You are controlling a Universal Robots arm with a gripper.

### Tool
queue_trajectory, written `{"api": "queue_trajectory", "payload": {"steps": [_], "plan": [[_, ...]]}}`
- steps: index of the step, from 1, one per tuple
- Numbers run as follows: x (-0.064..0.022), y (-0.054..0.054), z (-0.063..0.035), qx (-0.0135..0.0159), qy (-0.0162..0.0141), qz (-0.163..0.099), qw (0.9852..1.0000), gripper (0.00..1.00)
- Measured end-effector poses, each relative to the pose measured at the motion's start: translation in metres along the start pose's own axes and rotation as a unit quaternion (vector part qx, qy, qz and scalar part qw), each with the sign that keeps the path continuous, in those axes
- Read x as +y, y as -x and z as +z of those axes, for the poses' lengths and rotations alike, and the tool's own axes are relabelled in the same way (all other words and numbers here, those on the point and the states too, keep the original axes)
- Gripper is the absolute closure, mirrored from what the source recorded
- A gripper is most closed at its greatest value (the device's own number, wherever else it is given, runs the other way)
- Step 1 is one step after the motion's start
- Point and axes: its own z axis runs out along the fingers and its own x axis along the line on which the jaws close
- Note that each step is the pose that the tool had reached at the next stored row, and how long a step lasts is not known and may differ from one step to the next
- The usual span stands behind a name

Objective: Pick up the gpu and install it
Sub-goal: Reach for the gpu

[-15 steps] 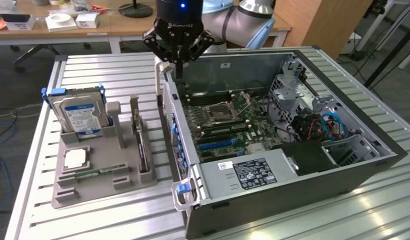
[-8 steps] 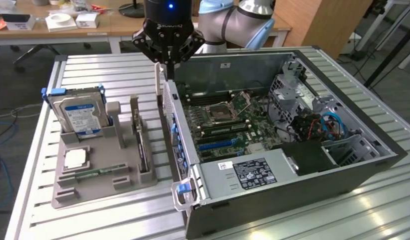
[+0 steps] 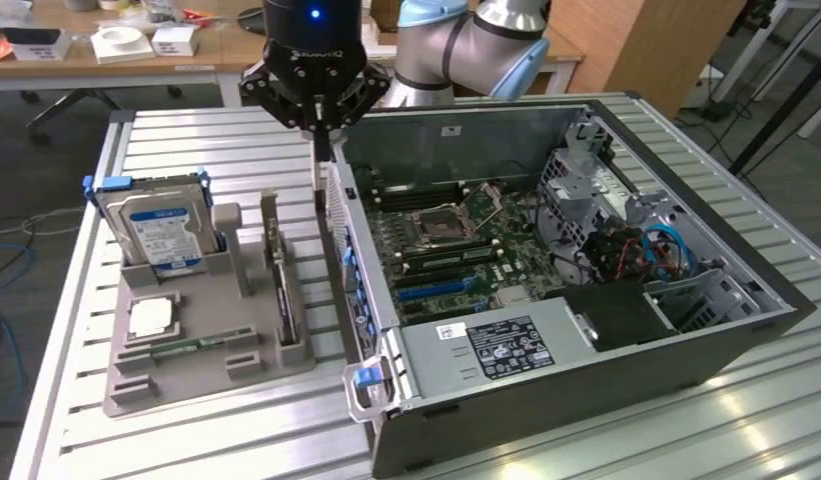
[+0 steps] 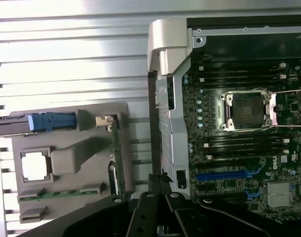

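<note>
The gpu (image 3: 279, 275) is a thin card standing on edge in a slot of the grey parts tray (image 3: 183, 375), with its pale bracket at the far end. In the wrist view the gpu (image 4: 116, 158) shows as a narrow board edge, the bracket toward the hard drive. My gripper (image 3: 318, 200) hangs over the gap between the tray and the open computer case (image 3: 544, 370), a little beside the gpu and above it. Its thin fingers (image 4: 157, 178) are together with nothing between them. The motherboard (image 4: 239, 148) lies exposed inside the case, with blue expansion slots (image 4: 222, 175).
A silver hard drive with a blue label (image 3: 157, 230) stands at the tray's far end. A processor (image 3: 150, 318) and a green memory stick (image 3: 183, 350) lie in the tray. The case's side wall (image 3: 350, 270) rises right beside the tray. Both rest on a slatted metal table (image 3: 183, 140).
</note>
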Motion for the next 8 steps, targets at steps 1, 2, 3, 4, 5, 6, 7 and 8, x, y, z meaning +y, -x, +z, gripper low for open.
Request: {"api": "queue_trajectory", "payload": {"steps": [1, 2, 3, 4, 5, 6, 7, 8], "plan": [[-0.0002, -0.002, 0.0001, 0.0000, 0.0000, 0.000, 1.0000, 0.90], [-0.0003, -0.004, 0.0002, 0.0000, 0.0000, 0.000, 1.0000, 0.90], [-0.0005, -0.006, 0.0004, 0.0000, 0.0000, 0.000, 1.0000, 0.90], [-0.0007, -0.008, 0.0005, 0.0000, 0.0000, 0.000, 1.0000, 0.90], [-0.0008, -0.010, 0.0006, 0.0000, 0.0000, 0.000, 1.0000, 0.90], [-0.0010, -0.013, 0.0008, 0.0000, 0.0000, 0.000, 1.0000, 0.90], [-0.0011, -0.015, 0.0010, 0.0000, 0.0000, 0.000, 1.0000, 0.90], [-0.0013, -0.017, 0.0011, 0.0000, 0.0000, 0.000, 1.0000, 0.90]]}}
